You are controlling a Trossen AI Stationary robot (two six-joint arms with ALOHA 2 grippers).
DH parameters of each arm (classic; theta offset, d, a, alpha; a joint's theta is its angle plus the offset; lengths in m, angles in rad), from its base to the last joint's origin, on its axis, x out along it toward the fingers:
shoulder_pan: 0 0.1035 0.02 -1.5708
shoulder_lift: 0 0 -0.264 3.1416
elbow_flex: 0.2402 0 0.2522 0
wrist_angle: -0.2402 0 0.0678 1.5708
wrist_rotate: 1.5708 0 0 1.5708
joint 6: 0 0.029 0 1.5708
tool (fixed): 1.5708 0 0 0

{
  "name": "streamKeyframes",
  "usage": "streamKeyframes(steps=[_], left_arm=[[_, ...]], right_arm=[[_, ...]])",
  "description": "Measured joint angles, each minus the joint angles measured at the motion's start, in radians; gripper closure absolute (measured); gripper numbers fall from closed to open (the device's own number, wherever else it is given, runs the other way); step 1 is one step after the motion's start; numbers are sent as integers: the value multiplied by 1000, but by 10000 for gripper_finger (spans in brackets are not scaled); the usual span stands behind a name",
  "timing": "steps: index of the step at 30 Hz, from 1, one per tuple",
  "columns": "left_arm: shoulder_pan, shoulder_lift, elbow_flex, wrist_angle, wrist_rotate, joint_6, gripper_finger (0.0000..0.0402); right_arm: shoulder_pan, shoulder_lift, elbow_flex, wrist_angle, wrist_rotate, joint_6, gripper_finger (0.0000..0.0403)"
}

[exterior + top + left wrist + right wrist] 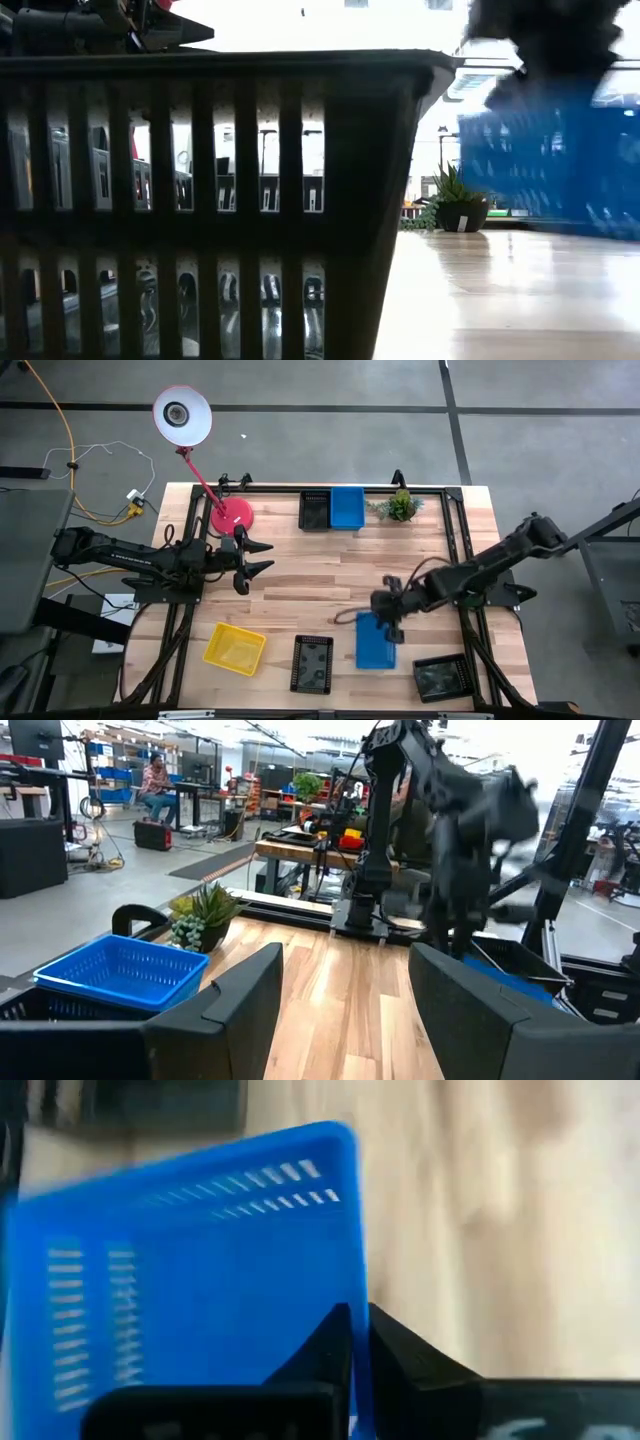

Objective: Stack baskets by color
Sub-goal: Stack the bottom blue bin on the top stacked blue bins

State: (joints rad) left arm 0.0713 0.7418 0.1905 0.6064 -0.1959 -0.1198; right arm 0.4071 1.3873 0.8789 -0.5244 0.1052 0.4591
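On the bench [300,605], near right, the right claw [385,616] has pinched shut on the far wall of the blue basket [375,645]. Lift it level, probably clear of the wood, toward the far blue basket [347,507]. The left claw [262,557] waits open at left.

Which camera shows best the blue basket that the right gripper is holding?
The right wrist view: the blue basket fills it, its rim pinched in the right gripper. The high view shows it whole but small, the low view a blur, the left wrist view barely.
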Motion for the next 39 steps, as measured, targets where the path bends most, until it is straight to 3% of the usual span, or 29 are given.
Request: streamKeyframes(steps=[10,15,18,25,35,39], left_arm=[[0,0,0,-5,2,-8,195],[-1,0,0,-13,9,-10,195],[0,0,0,-13,8,-19,195],[0,0,0,-14,5,-26,195],[0,0,0,-77,-54,-70,195],[0,0,0,-110,-54,-70,195]], right_arm=[[-214,-8,384,-260,245,-407,401],[-323,-7,471,-295,398,-569,402],[-399,-7,488,-294,439,-633,402],[-558,1,481,-327,490,-712,402],[-656,21,479,-314,485,-772,403],[-705,30,479,-289,390,-786,403]])
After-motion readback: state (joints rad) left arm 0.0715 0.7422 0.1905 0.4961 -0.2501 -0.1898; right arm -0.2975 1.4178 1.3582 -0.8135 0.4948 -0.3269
